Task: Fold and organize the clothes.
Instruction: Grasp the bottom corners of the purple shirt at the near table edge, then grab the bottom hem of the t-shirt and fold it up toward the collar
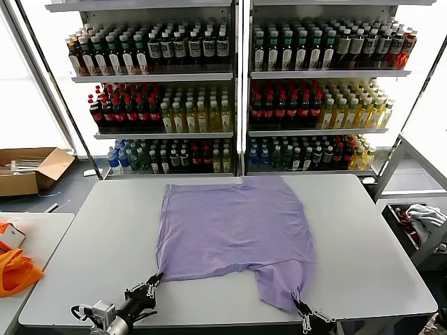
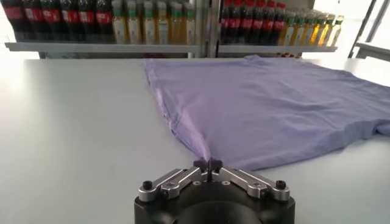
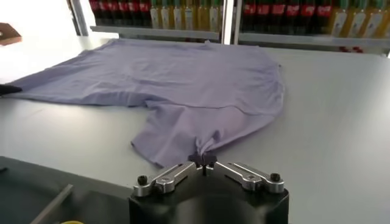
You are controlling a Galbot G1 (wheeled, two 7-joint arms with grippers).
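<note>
My left gripper and right gripper each pinch a T-shirt corner near the table's front edge. Bare tabletop flanks both sides.

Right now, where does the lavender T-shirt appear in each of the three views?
Head view: lavender T-shirt spread at table centre.
Left wrist view: it fills the middle and right, ahead of the left hand.
Right wrist view: across the centre, ahead of the right hand.
Shared landmark: the drink shelves behind.
</note>
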